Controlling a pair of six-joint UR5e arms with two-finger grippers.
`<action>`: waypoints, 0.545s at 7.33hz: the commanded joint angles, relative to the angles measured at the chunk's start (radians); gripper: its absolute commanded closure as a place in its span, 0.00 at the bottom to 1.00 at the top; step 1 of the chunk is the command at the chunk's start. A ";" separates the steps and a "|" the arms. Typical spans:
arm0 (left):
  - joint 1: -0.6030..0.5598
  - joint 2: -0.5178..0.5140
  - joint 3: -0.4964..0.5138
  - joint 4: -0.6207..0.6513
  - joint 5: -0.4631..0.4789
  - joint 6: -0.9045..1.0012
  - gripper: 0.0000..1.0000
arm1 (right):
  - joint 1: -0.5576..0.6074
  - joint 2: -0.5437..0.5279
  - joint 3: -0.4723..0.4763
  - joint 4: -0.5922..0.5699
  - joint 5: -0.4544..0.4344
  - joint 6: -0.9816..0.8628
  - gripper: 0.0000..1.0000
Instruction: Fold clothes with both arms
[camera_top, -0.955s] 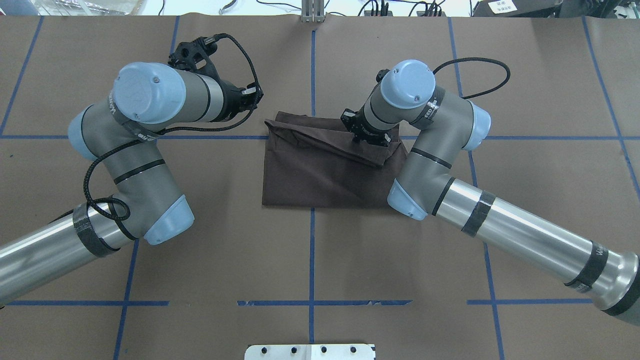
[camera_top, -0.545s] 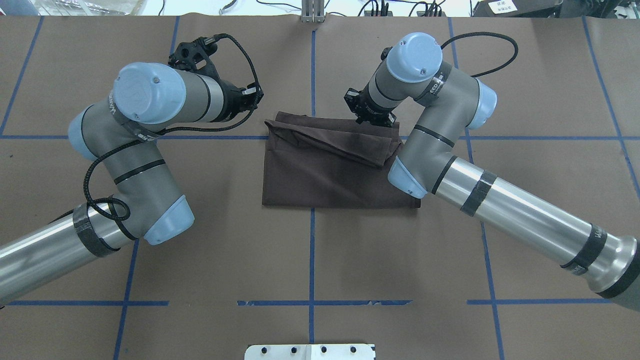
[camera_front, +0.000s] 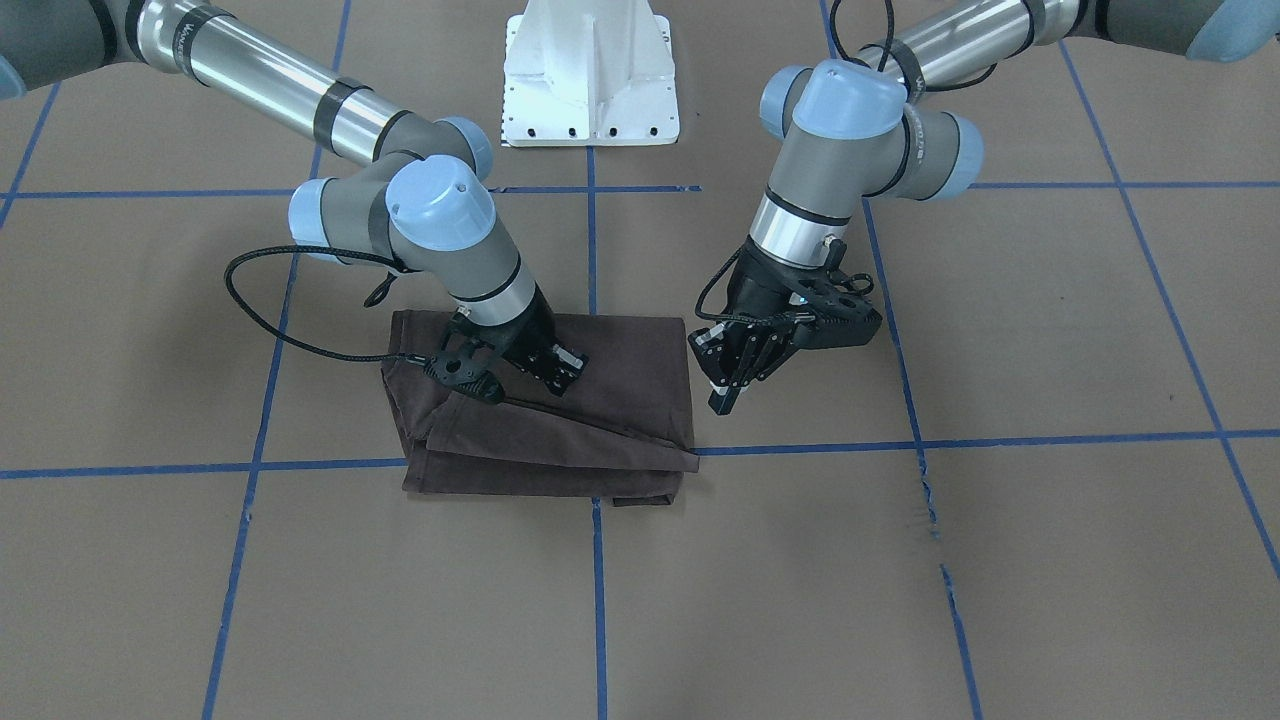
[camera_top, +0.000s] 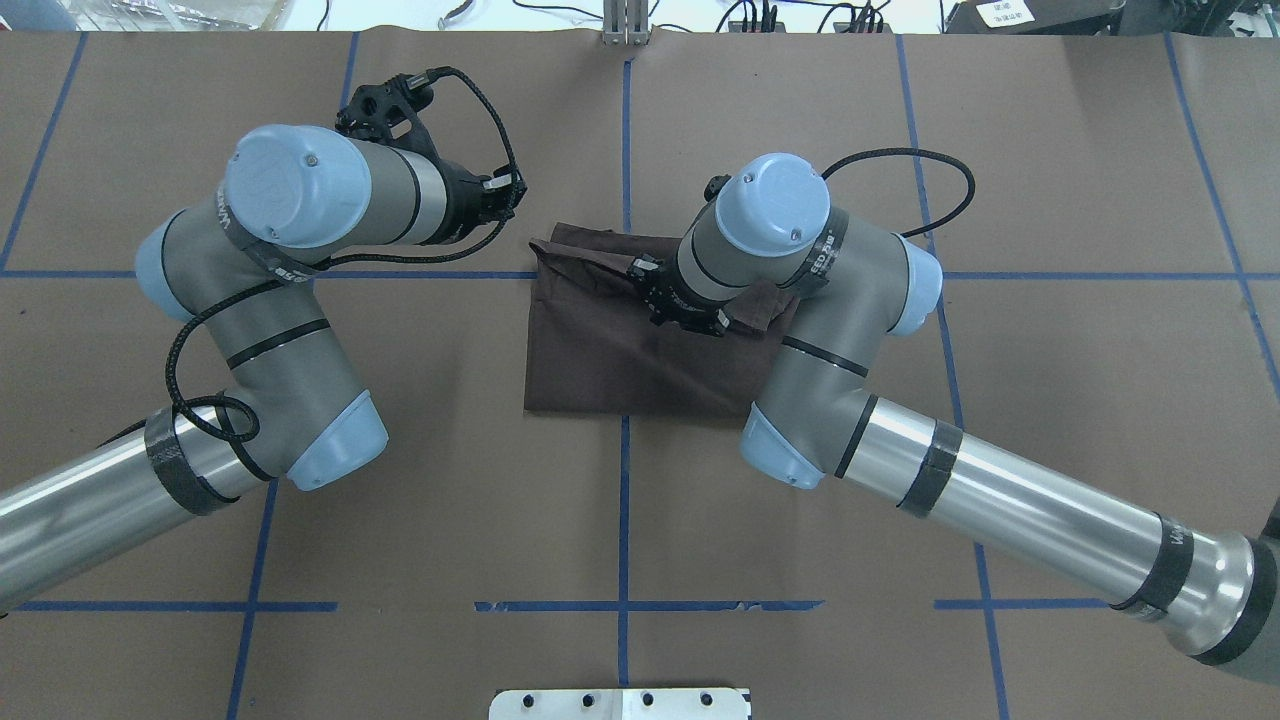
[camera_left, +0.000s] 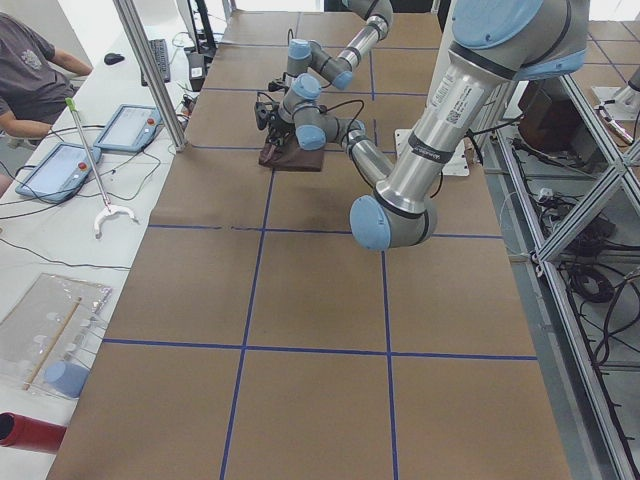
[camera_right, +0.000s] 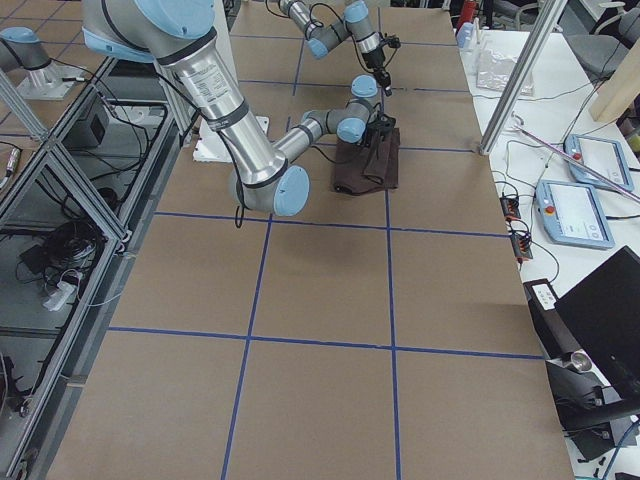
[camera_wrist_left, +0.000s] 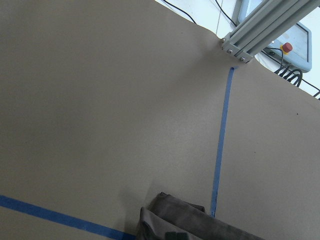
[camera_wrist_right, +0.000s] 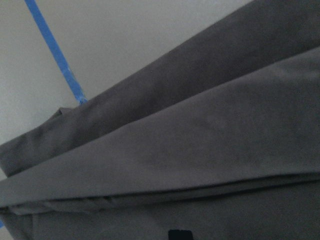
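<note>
Right tool (camera_front: 555, 378) (grip unclear) rests on the folded T-shirt (camera_front: 625, 365); left tool (camera_front: 728, 395) hovers clenched beside it.

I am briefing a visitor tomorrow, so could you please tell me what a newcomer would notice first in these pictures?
A dark brown shirt, folded into a rough rectangle, lies in the middle of the brown table, which is crossed by blue tape lines. The right gripper is low over its diagonal top fold, while the left gripper hangs beside the shirt, off the cloth.
</note>
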 joint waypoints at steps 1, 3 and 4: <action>0.000 -0.001 -0.003 0.000 -0.001 -0.003 1.00 | -0.023 0.001 -0.009 -0.001 -0.033 0.002 1.00; 0.000 0.000 -0.004 -0.001 -0.001 -0.003 1.00 | -0.010 0.010 -0.042 0.003 -0.054 -0.008 1.00; 0.000 0.000 -0.004 -0.001 -0.001 -0.003 1.00 | 0.004 0.018 -0.068 0.003 -0.073 -0.019 1.00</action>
